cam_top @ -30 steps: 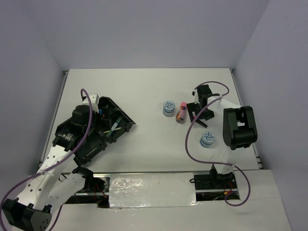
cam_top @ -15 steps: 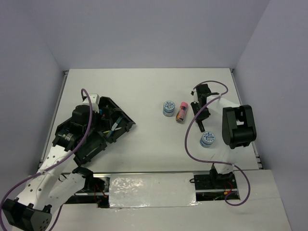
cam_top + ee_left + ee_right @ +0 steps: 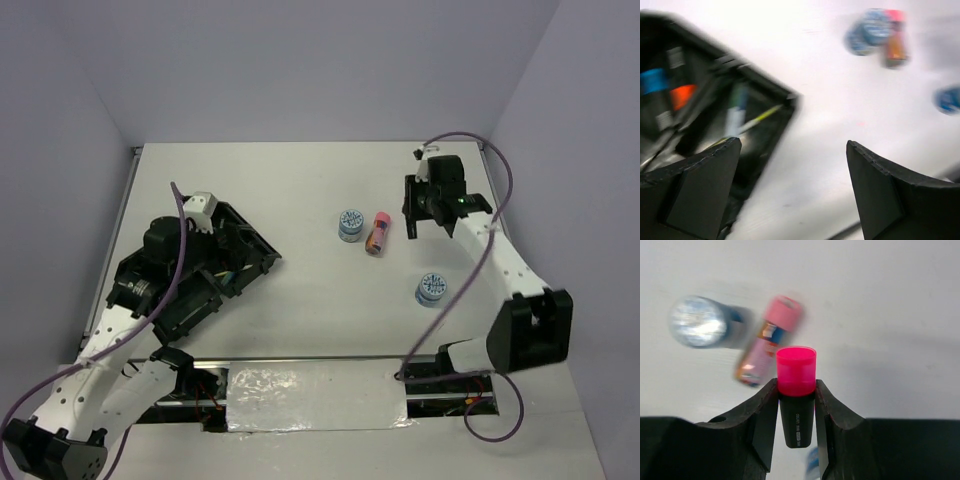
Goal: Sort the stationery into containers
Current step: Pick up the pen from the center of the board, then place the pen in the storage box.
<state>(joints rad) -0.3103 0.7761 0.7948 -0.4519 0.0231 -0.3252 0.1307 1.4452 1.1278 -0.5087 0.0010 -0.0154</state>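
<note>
My right gripper [image 3: 796, 384] is shut on a black highlighter [image 3: 796, 412] with a pink cap, held upright above the table. In the top view the right gripper [image 3: 414, 214] hangs right of the pink-orange tube [image 3: 377, 232] and a blue-white tape roll [image 3: 350, 223]. A second tape roll [image 3: 431, 290] lies nearer the arm bases. The black organiser tray [image 3: 262, 250] sits at the left, partly under my left arm. My left gripper [image 3: 792, 145] is open and empty beside the tray's corner [image 3: 755, 75]. Blue-capped [image 3: 652, 80] and orange-capped [image 3: 682, 95] highlighters and a yellow pen [image 3: 760, 117] lie inside.
The right wrist view shows the tube [image 3: 767, 342] and a tape roll [image 3: 697, 322] below the held highlighter. Tall walls border the table on the left, far and right sides. The purple cable [image 3: 470, 140] loops over the right arm.
My right gripper has shut on the pink-capped highlighter and lifted it, the arm stretching out toward the far right. The left arm has shifted only slightly over the tray.
</note>
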